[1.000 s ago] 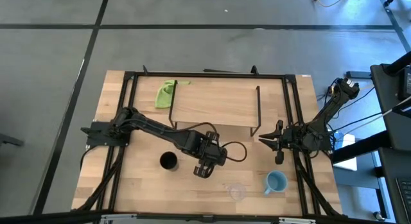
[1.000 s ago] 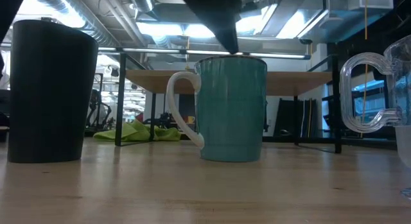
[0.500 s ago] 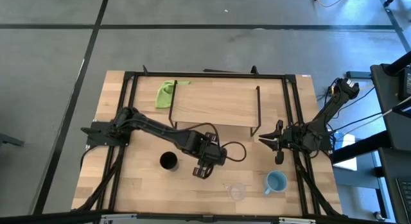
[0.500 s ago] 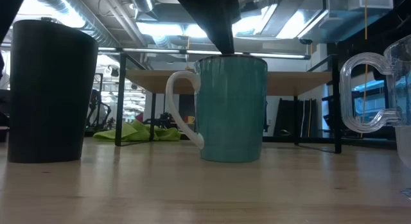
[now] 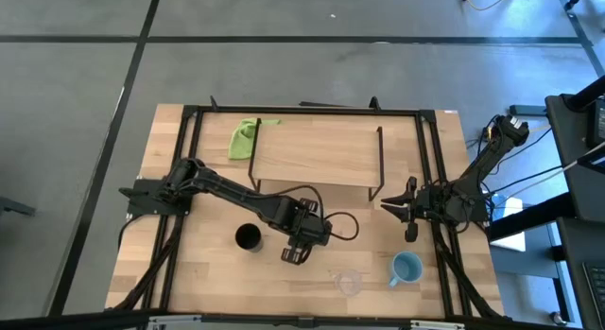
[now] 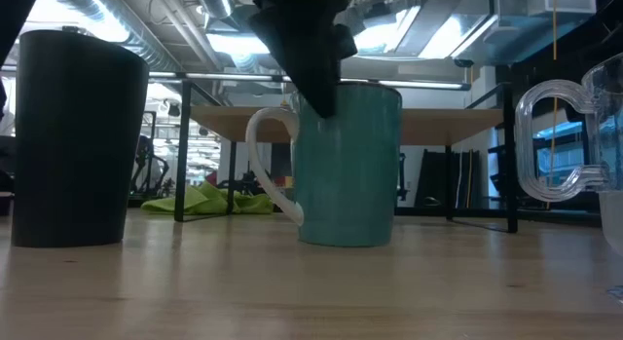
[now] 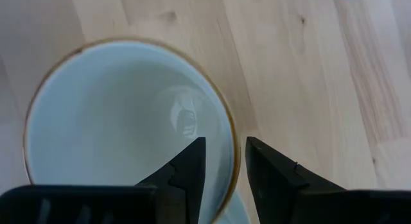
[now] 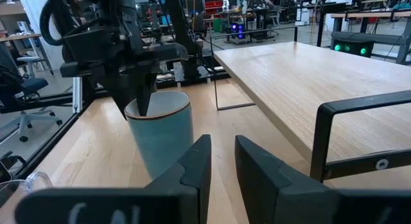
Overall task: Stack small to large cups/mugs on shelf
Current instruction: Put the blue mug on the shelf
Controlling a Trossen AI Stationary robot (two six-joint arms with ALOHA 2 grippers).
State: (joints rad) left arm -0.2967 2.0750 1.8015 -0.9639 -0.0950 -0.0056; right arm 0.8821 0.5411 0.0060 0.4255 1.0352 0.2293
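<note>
Left hand (image 7: pixel 221 163): you have it over the teal mug (image 6: pixel 346 165), one finger inside the rim and one outside, straddling the wall on a narrow gap. Whether the pads already press the wall, you cannot tell.
Teal mug: it stands upright on the surface (image 5: pixel 208 273) in front of the shelf (image 5: pixel 317 150), with its pale handle close beside the straddled side.
Right hand (image 5: pixel 409 213): it waits near the shelf's right leg, fingers slightly apart, holding nothing.
Other cups: the black cup (image 5: pixel 248 237) stands just beside your left hand; the clear cup (image 5: pixel 348 282) and the light blue mug (image 5: pixel 406 268) sit nearer the front edge, well apart from the shelf.
Risk, grip: a pinch on one side of the rim is off centre, so I'd expect the mug to swing or slip when you lift it.
Risk, tipping: if you close while not fully down, the mug may tilt and slide on the wood.
Risk, neighbours: swinging left could knock the black cup.
Risk, shelf: a low lift could catch the board's front edge.
</note>
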